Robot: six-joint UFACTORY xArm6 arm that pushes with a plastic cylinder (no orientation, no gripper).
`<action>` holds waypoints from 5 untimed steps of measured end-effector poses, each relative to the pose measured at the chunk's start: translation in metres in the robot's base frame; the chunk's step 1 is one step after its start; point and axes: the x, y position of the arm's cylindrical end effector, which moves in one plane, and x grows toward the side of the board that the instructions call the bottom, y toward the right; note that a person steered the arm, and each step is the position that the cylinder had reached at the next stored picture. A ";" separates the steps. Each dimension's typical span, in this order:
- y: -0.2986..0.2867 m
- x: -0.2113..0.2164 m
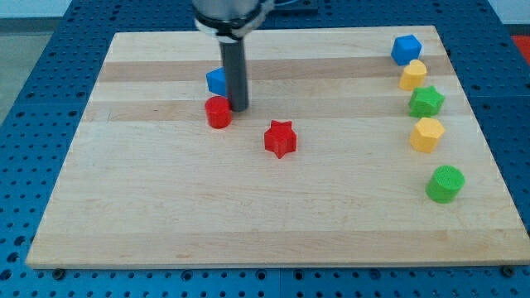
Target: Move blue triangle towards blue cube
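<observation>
The blue triangle (216, 81) lies in the upper left-middle of the wooden board (166, 207), partly hidden behind my rod. The blue cube (406, 49) sits at the view's top right corner of the board. My tip (238, 108) rests on the board just right of and below the blue triangle, close beside the red cylinder (219, 112). The rod rises straight up from the tip and out of the view's top.
A red star (280, 138) lies right of and below the tip. Down the view's right side run a yellow block (413, 74), a green star (426, 101), a yellow hexagon-like block (427, 134) and a green cylinder (445, 183).
</observation>
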 end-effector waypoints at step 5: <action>0.103 -0.087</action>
